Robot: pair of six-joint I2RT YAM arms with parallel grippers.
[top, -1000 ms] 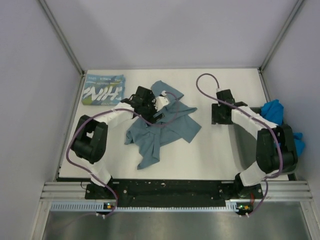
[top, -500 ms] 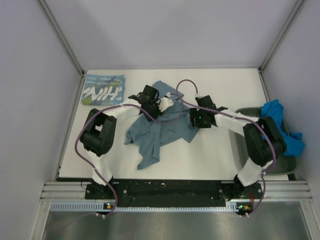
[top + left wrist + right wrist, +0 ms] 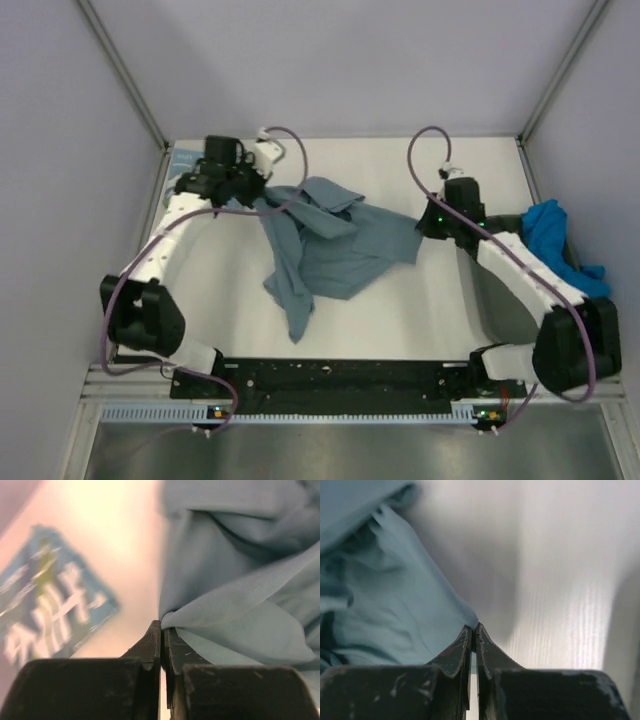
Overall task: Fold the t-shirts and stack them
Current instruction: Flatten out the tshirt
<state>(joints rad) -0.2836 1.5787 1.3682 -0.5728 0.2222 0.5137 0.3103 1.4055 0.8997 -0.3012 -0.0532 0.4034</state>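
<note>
Soft, even light covers the table (image 3: 440,300) in the overhead view; the wrist cameras fare worse.
Left wrist view: warm glare bleaches upper centre, the lettered shirt (image 3: 45,610) at left blurs, the plain shirt (image 3: 240,580) is crisp. Right wrist view: grey shadow upper centre, fingers (image 3: 452,655) dark and soft.

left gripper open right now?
No. In the left wrist view the left gripper is pinched shut on a bunched edge of the plain slate-teal shirt.
</note>
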